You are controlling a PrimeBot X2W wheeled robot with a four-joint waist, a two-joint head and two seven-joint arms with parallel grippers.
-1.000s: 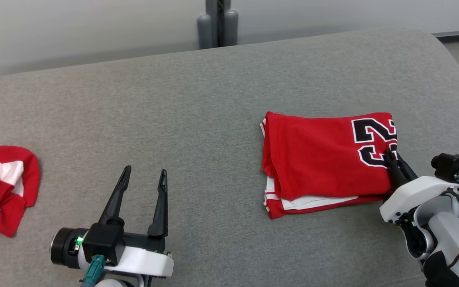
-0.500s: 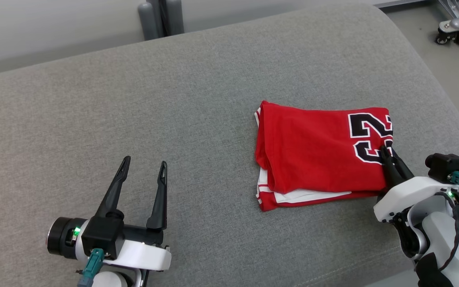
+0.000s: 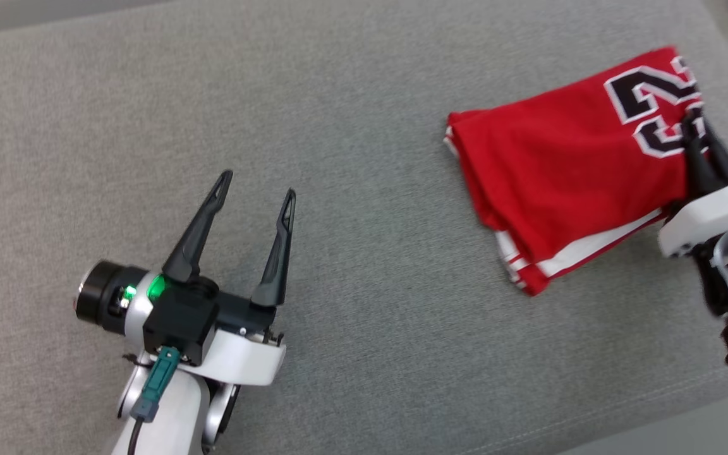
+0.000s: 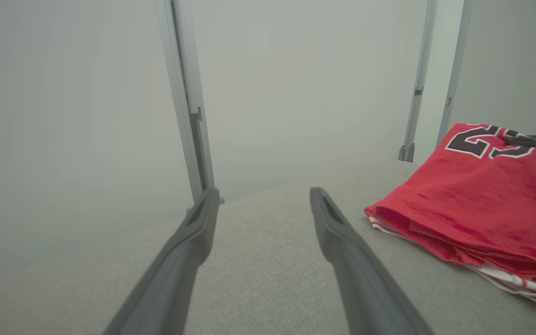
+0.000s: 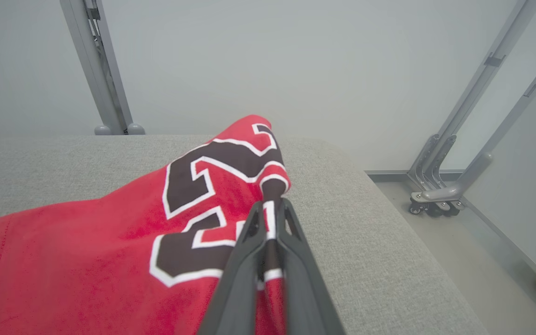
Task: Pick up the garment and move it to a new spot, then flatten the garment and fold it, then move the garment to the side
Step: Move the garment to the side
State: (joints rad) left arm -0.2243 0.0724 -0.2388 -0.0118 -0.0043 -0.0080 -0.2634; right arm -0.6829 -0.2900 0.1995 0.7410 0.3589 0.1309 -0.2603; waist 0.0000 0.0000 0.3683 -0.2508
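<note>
Since the earlier frame the head camera has turned and dipped, so the whole picture has shifted. The folded red garment (image 3: 566, 170) now sits in the upper right of the head view and lies tilted there, where before it lay nearly square. You cannot tell from this how much the garment itself has travelled.

Your right gripper (image 3: 696, 123) is closed narrow on the garment, as before. Its two dark fingers pinch the cloth at the end with the black number (image 3: 648, 104). In the right wrist view a strip of the printed cloth runs between the fingers, and this pinched end stands a little higher than the grey bench (image 3: 364, 95). The other end of the garment, with the white stripes (image 3: 528, 268), rests on the bench near its right side.

Your left gripper (image 3: 256, 183) is spread wide and holds nothing. It hangs over bare bench at the lower left of the head view, well apart from the garment. In the left wrist view the garment lies to the right of its fingers.
</note>
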